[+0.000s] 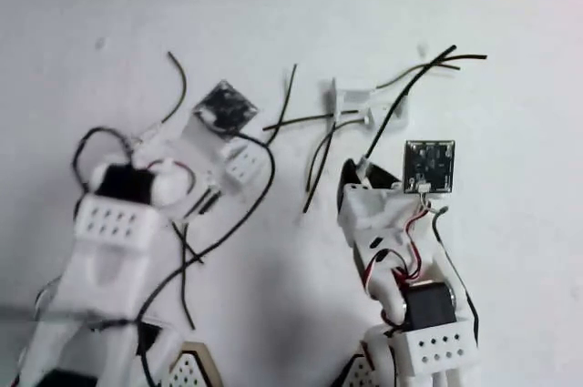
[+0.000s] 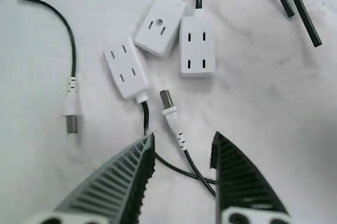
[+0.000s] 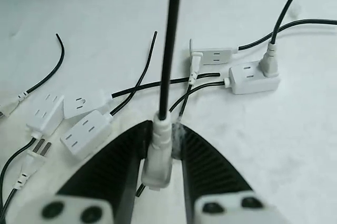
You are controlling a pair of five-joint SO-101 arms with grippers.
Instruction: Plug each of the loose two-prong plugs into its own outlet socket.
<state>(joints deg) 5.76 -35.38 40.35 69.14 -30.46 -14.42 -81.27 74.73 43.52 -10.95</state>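
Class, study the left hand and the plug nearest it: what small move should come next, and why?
Probably lower the left hand and close it on the white plug. The hand is open, the plug lies loose in line with its gap, and the prongs are not yet in any outlet.

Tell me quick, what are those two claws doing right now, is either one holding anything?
Left gripper: open, holding nothing.
Right gripper: shut on a white plug with a black cord.
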